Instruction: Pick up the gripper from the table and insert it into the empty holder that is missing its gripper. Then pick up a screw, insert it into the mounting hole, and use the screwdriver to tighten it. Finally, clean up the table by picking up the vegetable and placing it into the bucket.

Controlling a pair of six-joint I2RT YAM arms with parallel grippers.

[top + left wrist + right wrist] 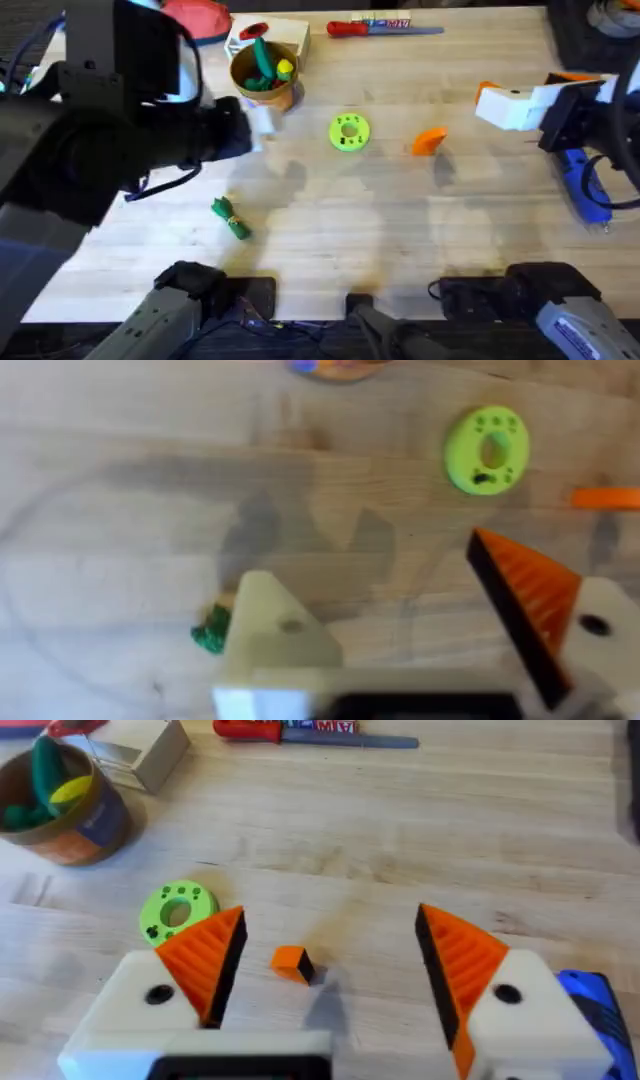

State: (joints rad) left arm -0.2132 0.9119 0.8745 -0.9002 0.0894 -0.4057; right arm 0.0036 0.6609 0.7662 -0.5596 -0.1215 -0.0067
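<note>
**Item: loose orange gripper piece**. It lies on the desk near the middle, right of the green-yellow ring, touching nothing.

**Right gripper**. Released, fingers spread wide with both orange ribbed pads fitted. It hovers over the piece, which sits between the two pads in the wrist view, nearer one finger.

**Left gripper**. Released and holding nothing. One finger carries an orange pad; the other is the bare white holder, its mounting hole showing.

**Step in hand (judged):** pick up the piece.
- Centre the fingers so the piece lies midway, then descend straight down.
- Close on its flat flanks rather than the ribbed slope, as a small wedge may squirt out.
- Grip it low enough that the mating end stays free for the holder.

**Other stock:**
- vegetable, front left of the desk, just beside the holder in the left wrist view
- bucket, rear left, green and yellow toys inside
- blue screwdriver, far right
- red-handled file, rear edge
- white box, beside the bucket

**Writing:** a printed strip on a small pack behind the red-handled file and a patch on the bucket, neither legible. No brand can be read.
</note>
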